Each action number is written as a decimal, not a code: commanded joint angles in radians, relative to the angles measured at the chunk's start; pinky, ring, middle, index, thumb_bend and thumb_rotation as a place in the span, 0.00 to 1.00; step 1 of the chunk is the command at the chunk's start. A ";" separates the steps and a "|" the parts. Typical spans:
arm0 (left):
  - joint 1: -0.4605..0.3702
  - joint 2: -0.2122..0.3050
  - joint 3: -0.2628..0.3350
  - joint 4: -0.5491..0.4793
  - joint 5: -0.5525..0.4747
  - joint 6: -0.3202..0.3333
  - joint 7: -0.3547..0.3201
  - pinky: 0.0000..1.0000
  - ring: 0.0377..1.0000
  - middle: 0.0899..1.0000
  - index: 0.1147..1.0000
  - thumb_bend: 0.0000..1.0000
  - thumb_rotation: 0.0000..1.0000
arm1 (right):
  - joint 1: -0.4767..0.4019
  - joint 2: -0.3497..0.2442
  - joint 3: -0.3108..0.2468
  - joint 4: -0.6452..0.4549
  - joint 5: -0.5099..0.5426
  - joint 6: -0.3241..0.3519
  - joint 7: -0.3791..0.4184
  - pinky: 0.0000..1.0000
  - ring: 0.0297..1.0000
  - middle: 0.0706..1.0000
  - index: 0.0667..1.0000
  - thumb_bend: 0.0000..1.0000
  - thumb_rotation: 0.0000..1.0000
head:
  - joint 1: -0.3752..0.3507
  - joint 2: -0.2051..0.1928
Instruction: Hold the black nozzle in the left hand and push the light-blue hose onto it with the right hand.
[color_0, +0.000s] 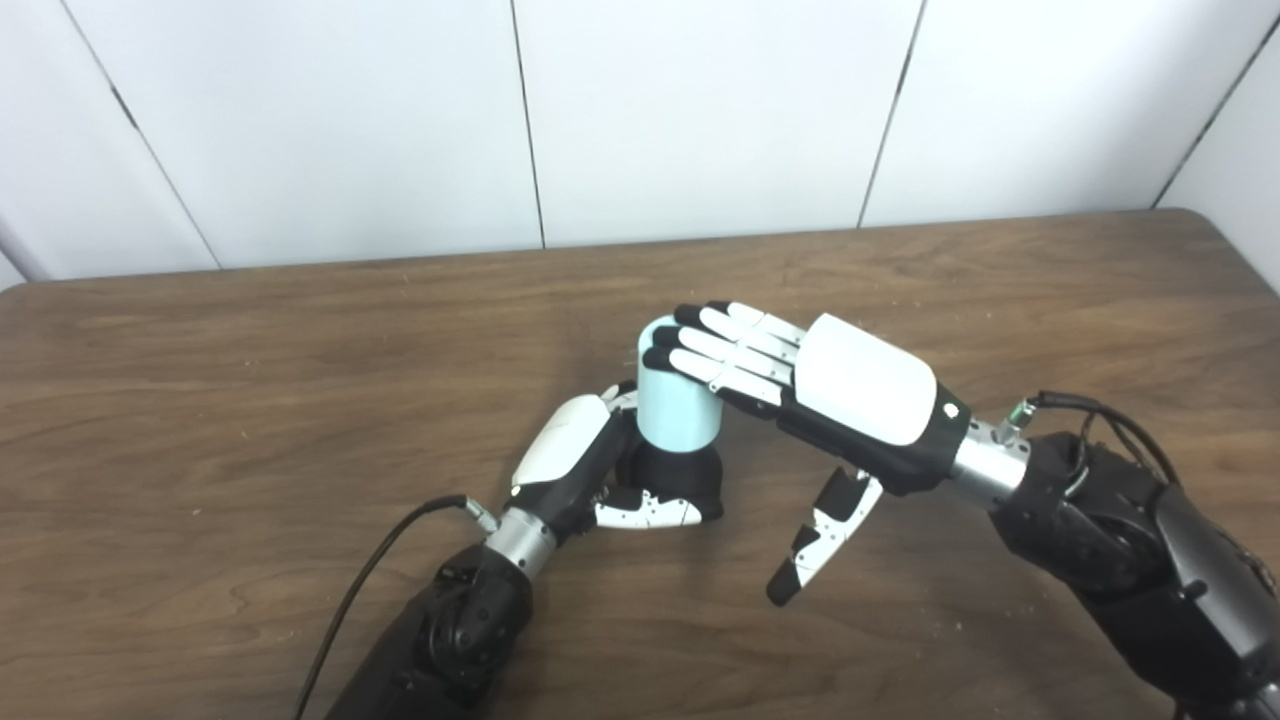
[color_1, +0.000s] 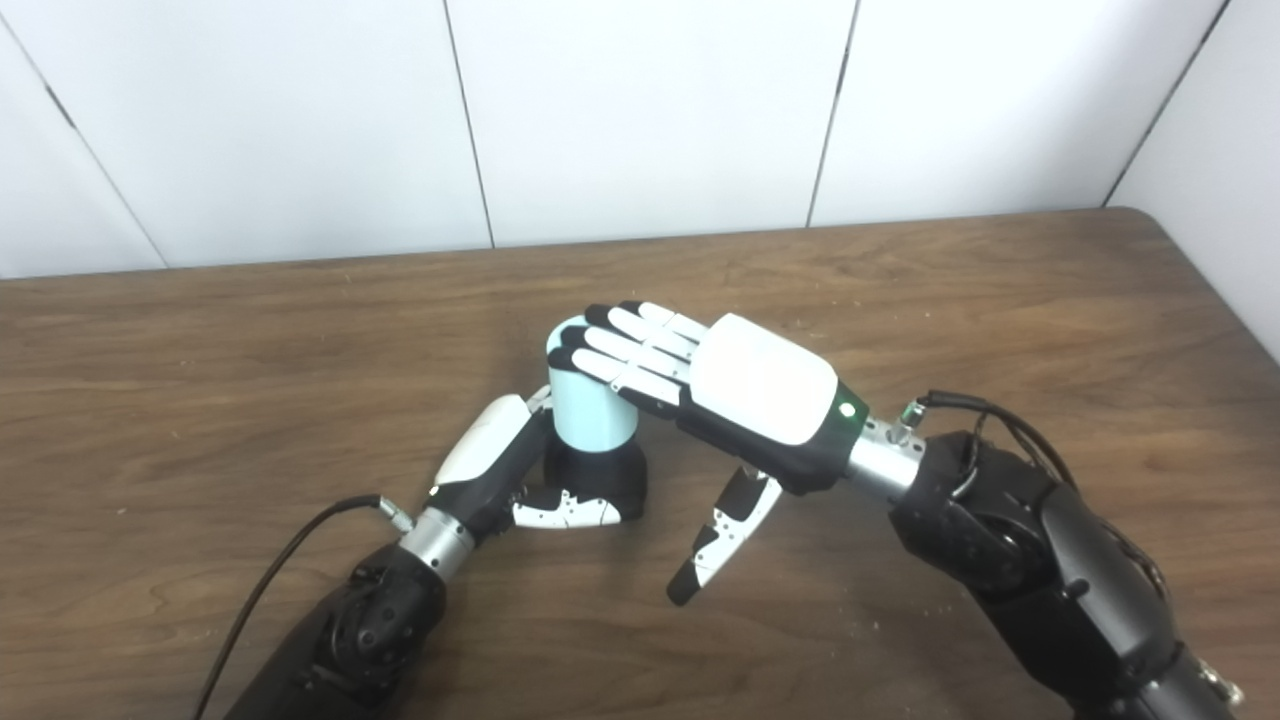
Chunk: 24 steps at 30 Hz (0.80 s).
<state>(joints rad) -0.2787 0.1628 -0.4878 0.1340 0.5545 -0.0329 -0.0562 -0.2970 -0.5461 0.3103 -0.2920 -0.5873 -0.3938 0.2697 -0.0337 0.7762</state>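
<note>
The black nozzle (color_0: 676, 472) stands upright on the wooden table (color_0: 200, 400). My left hand (color_0: 575, 455) is shut around its base, thumb across the front. The light-blue hose (color_0: 675, 405), a short wide cylinder, sits upright on top of the nozzle. My right hand (color_0: 800, 385) is open with its fingers (color_0: 715, 345) flat and straight, resting on the hose's top from the right. Its thumb (color_0: 820, 535) hangs down, touching nothing. The same scene shows in the right eye view, with the hose (color_1: 592, 410) and right hand (color_1: 720, 385).
A black cable (color_0: 370, 575) runs from my left wrist toward the bottom edge. The table's far edge meets a white panelled wall (color_0: 700, 120). The table's right corner (color_0: 1215, 225) is rounded.
</note>
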 joint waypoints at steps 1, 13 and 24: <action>0.063 0.022 -0.031 0.045 0.021 0.068 -0.090 0.97 0.88 0.72 0.41 0.48 0.44 | 0.007 -0.011 0.030 0.026 -0.024 0.019 0.081 0.97 0.98 0.98 0.98 0.91 0.61 | 0.000 0.001; 0.064 0.021 -0.032 0.045 0.022 0.068 -0.088 0.97 0.88 0.72 0.41 0.48 0.44 | 0.013 -0.021 0.040 0.008 -0.044 0.024 0.100 0.97 0.98 0.98 0.98 0.91 0.63 | 0.000 0.005; 0.061 0.019 -0.033 0.044 0.023 0.073 -0.091 0.97 0.88 0.72 0.41 0.48 0.44 | 0.055 -0.049 0.038 0.003 -0.065 -0.028 0.077 0.97 0.97 0.97 0.97 0.91 0.62 | 0.000 0.003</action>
<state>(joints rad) -0.2771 0.1619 -0.4882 0.1318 0.5536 -0.0303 -0.0562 -0.2783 -0.5571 0.3150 -0.3064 -0.6087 -0.4066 0.2742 -0.0322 0.7793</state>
